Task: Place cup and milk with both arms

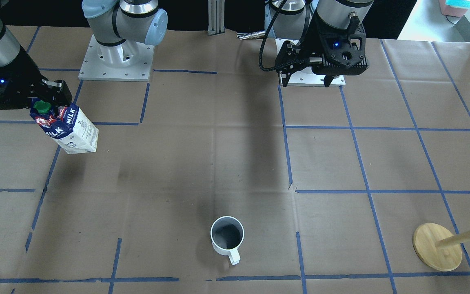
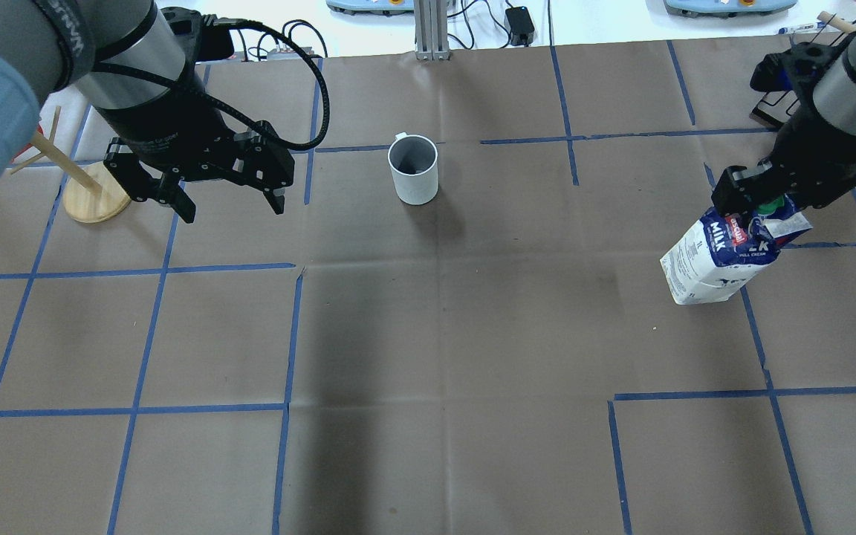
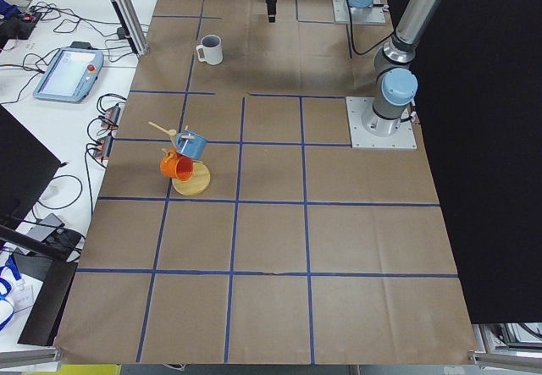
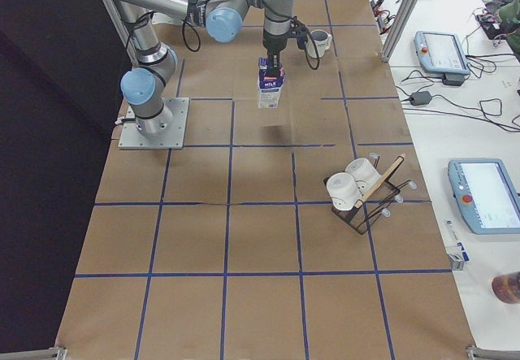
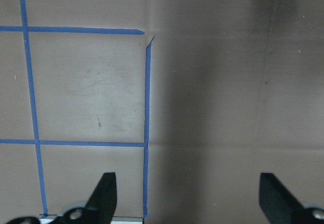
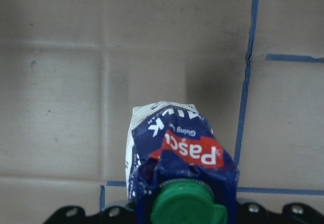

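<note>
The right gripper (image 2: 766,204) pinches the top of the milk carton (image 2: 710,267), which hangs tilted (its green cap (image 2: 770,206) hides the fingertips). The left gripper (image 2: 233,212) has its fingers (image 2: 184,208) spread wide, holding nothing. The white mug (image 2: 413,174) stands alone on the brown paper (image 2: 472,334), well apart from both grippers.

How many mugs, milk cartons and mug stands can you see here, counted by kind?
Mugs: 5 (the cup, a blue mug and an orange mug on the wooden tree, two white mugs on the black rack)
Milk cartons: 1 (the milk)
Mug stands: 2 (wooden tree, black rack)
Total: 8
</note>
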### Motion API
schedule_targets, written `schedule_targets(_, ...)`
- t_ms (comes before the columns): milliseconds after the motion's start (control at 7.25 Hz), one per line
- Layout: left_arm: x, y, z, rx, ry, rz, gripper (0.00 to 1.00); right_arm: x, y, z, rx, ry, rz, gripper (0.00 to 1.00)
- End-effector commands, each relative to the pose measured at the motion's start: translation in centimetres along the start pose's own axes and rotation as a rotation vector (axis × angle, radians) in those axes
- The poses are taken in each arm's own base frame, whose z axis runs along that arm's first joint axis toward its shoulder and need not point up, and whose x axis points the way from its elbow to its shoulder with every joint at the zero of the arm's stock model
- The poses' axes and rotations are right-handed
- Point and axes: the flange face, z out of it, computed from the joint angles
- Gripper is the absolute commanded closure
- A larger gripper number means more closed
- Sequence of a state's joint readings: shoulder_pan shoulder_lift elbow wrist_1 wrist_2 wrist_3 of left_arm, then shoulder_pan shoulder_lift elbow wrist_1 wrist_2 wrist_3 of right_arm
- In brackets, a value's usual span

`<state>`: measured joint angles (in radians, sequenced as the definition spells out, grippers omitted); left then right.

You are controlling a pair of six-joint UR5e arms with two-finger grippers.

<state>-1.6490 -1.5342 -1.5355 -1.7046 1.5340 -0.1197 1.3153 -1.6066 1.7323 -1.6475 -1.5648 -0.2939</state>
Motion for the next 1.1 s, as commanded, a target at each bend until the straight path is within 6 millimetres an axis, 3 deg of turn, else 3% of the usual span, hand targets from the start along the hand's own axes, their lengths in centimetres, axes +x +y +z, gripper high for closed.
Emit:
schedule_targets(0,0.0,0.1,-0.1,0.0,0.0,0.0,0.01,-3.9,-5.1,-0.5,-0.007,0.0,0.025,0.59)
schedule_targets(276,0.0,0.1,-0.1,0.0,0.0,0.002,0.0,-12.0,-11.8,-0.6,0.015,0.012,0.054,0.58)
schedule_targets(552,0.0,0.1,-0.1,0.002,0.0,0.003,0.0,-20.1,-17.8,1.4,0.016,0.025,0.059,0.58)
schedule_targets(690,0.0,0.1,-0.1,0.002,0.0,0.003,0.0,-22.6,-19.2,2.1,0.011,0.029,0.05,0.58)
schedule_targets(966,0.0,0.1,-0.1,0.001,-0.001,0.003,0.01,-25.5,-20.9,3.6,0.013,0.023,0.091,0.58)
